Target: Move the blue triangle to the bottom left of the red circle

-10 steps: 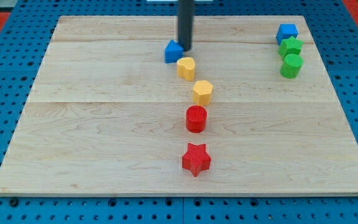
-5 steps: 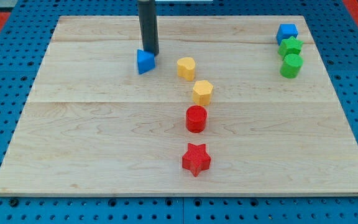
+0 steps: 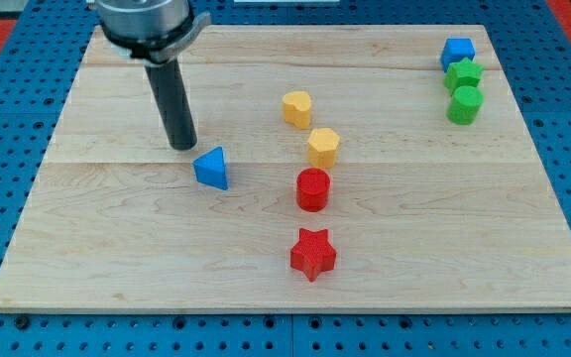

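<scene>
**Ana:** Nearest the view's bottom edge sits the red star [image 3: 312, 253], and just above it the red circle [image 3: 312, 188]. Why is the blue triangle [image 3: 211, 168] where it is?

**Ben:** It lies to the view's left of the red circle, a little higher than it and well apart. The goal spot is lower, left of and below the circle, so the triangle looks to be part way there.

**Ana:** And the rod?

**Ben:** The tip [image 3: 182, 146] stands just up and left of the triangle, close beside it; whether they touch cannot be told. No gripper exists on this arm, so nothing is clasped.

**Ana:** How does the triangle look?

**Ben:** Small, solid blue, a wedge with its peak upward, resting flat on the desk [image 3: 97, 248].

**Ana:** Farther back?

**Ben:** Two yellow blocks, a hexagon [image 3: 323, 146] and a heart [image 3: 296, 107], then two green blocks [image 3: 463, 89] and a blue cube [image 3: 457, 52] at top right.
</scene>
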Robot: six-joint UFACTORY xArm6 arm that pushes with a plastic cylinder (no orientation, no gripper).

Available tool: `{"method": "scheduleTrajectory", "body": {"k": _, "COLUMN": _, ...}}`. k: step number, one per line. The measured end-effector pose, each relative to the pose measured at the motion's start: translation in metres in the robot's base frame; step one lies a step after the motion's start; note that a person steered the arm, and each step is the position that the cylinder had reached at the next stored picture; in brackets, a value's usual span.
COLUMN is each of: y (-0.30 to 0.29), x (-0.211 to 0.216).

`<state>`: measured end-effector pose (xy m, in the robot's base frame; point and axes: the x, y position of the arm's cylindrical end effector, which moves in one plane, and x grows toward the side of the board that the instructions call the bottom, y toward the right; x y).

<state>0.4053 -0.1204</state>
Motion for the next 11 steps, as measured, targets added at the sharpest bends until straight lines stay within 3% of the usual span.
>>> {"method": "scheduleTrajectory", "body": {"k": 1, "y": 0.046, "x": 0.047}}
{"method": "scheduleTrajectory", "body": {"k": 2, "y": 0.046, "x": 0.079}}
{"method": "scheduleTrajectory", "body": {"k": 3, "y": 0.057, "x": 0.083}}
{"method": "scheduleTrajectory", "body": {"k": 4, "y": 0.091, "x": 0.057}}
{"method": "scheduleTrajectory", "body": {"k": 5, "y": 0.089, "x": 0.109}}
{"method": "scheduleTrajectory", "body": {"k": 6, "y": 0.031, "x": 0.123}}
{"method": "scheduleTrajectory", "body": {"k": 8, "y": 0.003, "x": 0.072}}
{"method": "scheduleTrajectory", "body": {"k": 9, "y": -0.018, "x": 0.088}}
{"method": "scheduleTrajectory", "body": {"k": 10, "y": 0.021, "x": 0.100}}
{"method": "scheduleTrajectory", "body": {"k": 11, "y": 0.015, "x": 0.032}}
